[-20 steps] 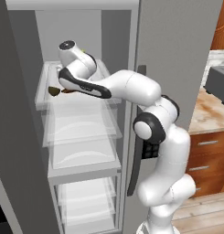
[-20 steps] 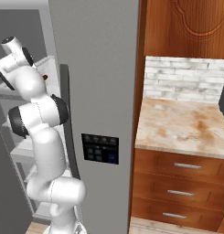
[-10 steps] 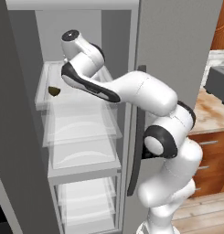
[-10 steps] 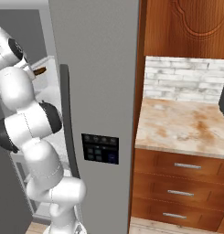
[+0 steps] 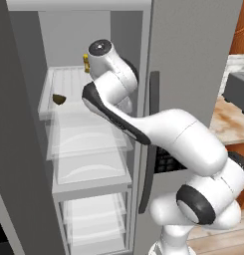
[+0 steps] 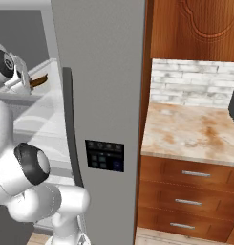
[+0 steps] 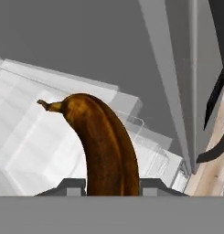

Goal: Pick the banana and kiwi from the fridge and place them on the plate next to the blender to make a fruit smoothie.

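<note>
The dark brown banana (image 7: 104, 146) stands up between my two fingertips (image 7: 73, 184) in the hand view, stem end at the top. My gripper (image 7: 111, 185) is shut on it. From the right base view the banana (image 6: 39, 81) pokes out beside my gripper (image 6: 27, 84), just left of the fridge (image 6: 104, 72) door edge. The kiwi (image 5: 59, 99) lies on the upper translucent shelf (image 5: 78, 84) of the open fridge (image 5: 193, 60), to the left of my arm. Plate and blender are out of view.
A small yellow-gold jar (image 5: 86, 61) stands at the back of the upper shelf. The long dark handle (image 5: 148, 149) and control panel (image 6: 105, 155) are on the closed door. A wooden counter (image 6: 195, 129) with drawers lies right, with a dark grey appliance (image 5: 238, 89) on it.
My hand has drawn back from the shelf's left side, up and to the right, with the banana in it. The kiwi has stayed on the shelf.
</note>
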